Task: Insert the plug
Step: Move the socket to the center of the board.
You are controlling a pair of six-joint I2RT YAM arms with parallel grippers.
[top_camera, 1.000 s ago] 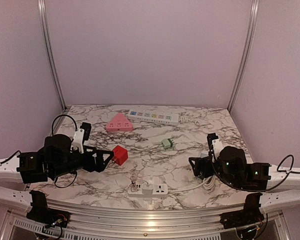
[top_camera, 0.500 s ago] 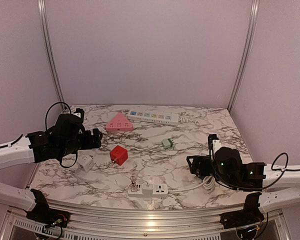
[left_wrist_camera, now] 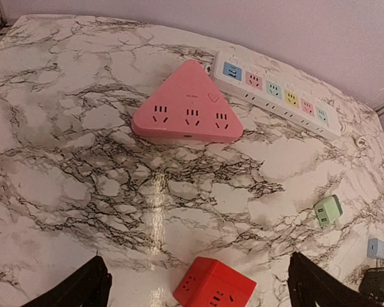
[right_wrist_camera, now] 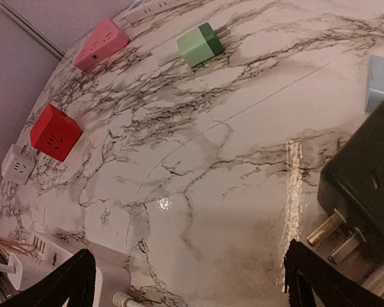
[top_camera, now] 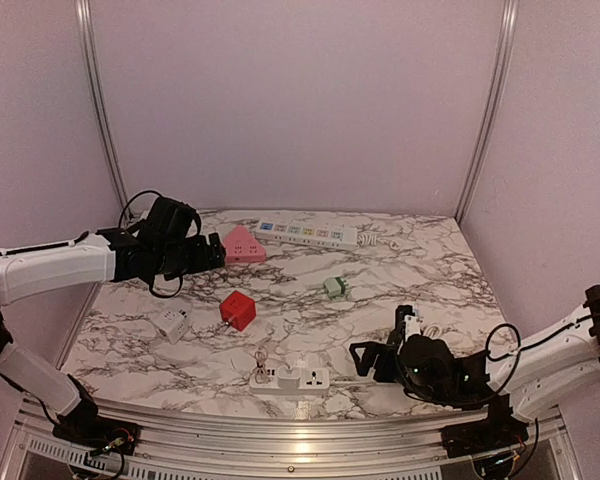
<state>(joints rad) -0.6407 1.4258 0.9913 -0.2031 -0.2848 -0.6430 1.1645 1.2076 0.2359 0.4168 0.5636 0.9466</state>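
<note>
The black plug point(right_wrist_camera: 366, 185) lies on the marble table point(right_wrist_camera: 230, 160) with its brass prongs pointing at my right gripper point(right_wrist_camera: 187, 259). That gripper is open and empty, low over the table, its right finger just beside the prongs. In the left wrist view the plug point(left_wrist_camera: 378, 282) shows at the lower right edge; in the top view the right arm hides it. The white power strip point(top_camera: 290, 378) lies at the near edge, left of the right gripper point(top_camera: 365, 358). My left gripper point(top_camera: 215, 255) hangs open and empty beside the pink triangular socket point(top_camera: 238, 245), with its fingers point(left_wrist_camera: 83, 288) well above the table.
A long white strip with coloured sockets point(top_camera: 307, 233) lies at the back. A green adapter point(top_camera: 334, 287) sits mid-table and a white cube point(top_camera: 171, 324) at the left. A small light-blue block point(right_wrist_camera: 381, 83) lies just beyond the plug. Thin pink wires point(top_camera: 264, 358) sit by the near strip.
My left arm has swung back toward the pink socket, uncovering the white cube. My right arm has dropped and moved left toward the near power strip. Both grippers stayed open.
</note>
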